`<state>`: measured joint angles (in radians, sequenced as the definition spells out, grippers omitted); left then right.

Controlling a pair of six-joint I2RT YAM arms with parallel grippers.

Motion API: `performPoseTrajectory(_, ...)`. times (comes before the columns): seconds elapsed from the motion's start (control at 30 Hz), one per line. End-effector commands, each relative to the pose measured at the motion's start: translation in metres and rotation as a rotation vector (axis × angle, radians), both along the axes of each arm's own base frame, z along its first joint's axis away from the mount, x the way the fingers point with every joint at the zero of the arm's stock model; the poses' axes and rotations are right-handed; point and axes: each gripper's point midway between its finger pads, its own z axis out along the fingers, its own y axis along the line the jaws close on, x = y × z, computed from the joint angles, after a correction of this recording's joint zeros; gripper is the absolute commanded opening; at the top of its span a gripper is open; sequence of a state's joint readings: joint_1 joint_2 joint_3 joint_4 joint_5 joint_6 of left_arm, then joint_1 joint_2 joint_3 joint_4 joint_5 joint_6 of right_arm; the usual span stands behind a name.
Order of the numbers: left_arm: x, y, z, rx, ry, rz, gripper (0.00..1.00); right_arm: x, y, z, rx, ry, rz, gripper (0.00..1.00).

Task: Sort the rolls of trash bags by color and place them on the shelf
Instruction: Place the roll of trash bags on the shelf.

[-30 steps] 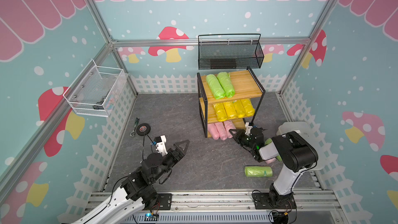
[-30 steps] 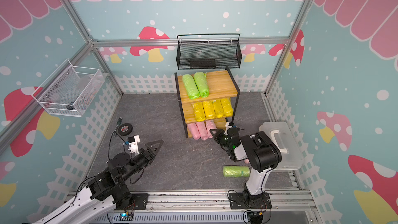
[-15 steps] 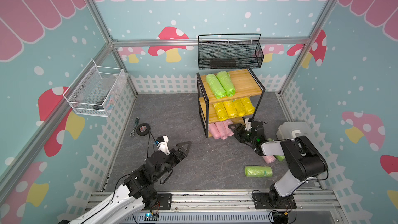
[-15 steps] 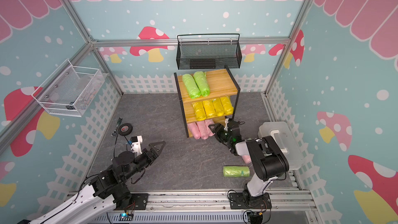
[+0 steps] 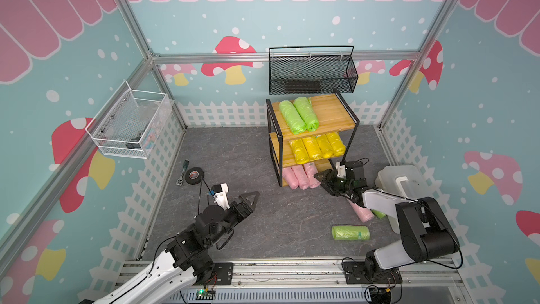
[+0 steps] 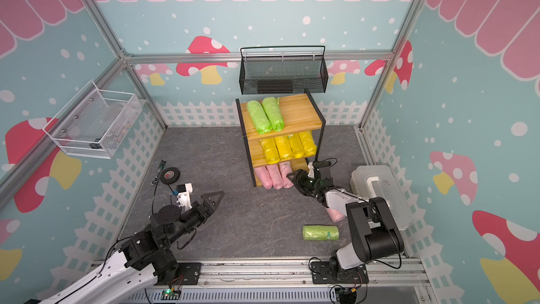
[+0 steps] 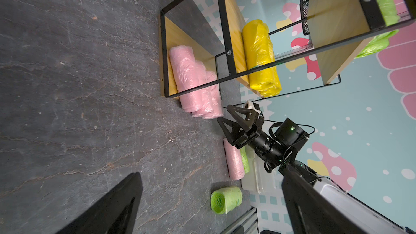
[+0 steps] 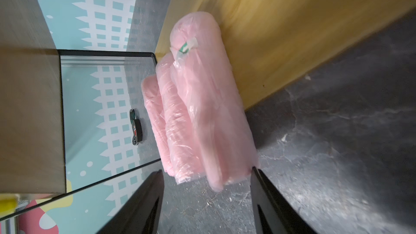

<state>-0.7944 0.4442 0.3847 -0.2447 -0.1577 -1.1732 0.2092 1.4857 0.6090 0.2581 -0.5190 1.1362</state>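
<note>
Your right gripper (image 7: 222,114) has released. Its jaws, drawn close a second ago, now stand parted just off the end of the third pink roll (image 8: 209,109). That roll lies on the shelf's (image 5: 333,112) bottom board beside two others. Your left gripper (image 5: 252,198) hangs wide open and empty over the floor. One loose pink roll (image 5: 362,212) and two green rolls (image 5: 350,233) (image 7: 245,160) remain on the floor.

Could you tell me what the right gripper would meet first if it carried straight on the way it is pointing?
Most likely the nearest pink roll on the bottom board of the shelf: the right gripper, jaws open, points at its near end, though the gap is hard to judge.
</note>
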Motion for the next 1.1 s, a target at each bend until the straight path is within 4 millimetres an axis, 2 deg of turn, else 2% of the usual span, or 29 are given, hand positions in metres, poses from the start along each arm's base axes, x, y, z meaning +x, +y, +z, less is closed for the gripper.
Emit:
performPoseTrajectory(0.0,-0.003,0.001,0.005,-0.003,-0.014,-0.012,0.99,-0.016,-0.003,0.002,-0.034,0.008,0.041,0.63)
performPoseTrajectory(0.33,-0.003,0.002,0.004,-0.012,-0.014,-0.004,0.99,-0.040,-0.015,0.016,-0.095,-0.039,0.035,0.50)
performPoseTrajectory(0.47,-0.003,0.001,0.004,-0.018,-0.013,-0.005,0.99,-0.040,-0.013,0.013,-0.072,-0.047,0.034,0.33)
performPoseTrajectory(0.57,-0.003,0.000,0.005,-0.022,-0.015,-0.011,0.99,-0.035,-0.008,0.007,-0.028,-0.036,0.033,0.25)
performPoseTrajectory(0.7,-0.004,0.000,0.006,-0.028,-0.016,-0.012,0.99,-0.026,0.000,-0.001,0.030,-0.015,0.034,0.20)
performPoseTrajectory(1.07,-0.005,0.002,0.003,-0.026,-0.012,-0.010,0.99,0.006,0.004,-0.011,0.036,-0.014,0.005,0.18)
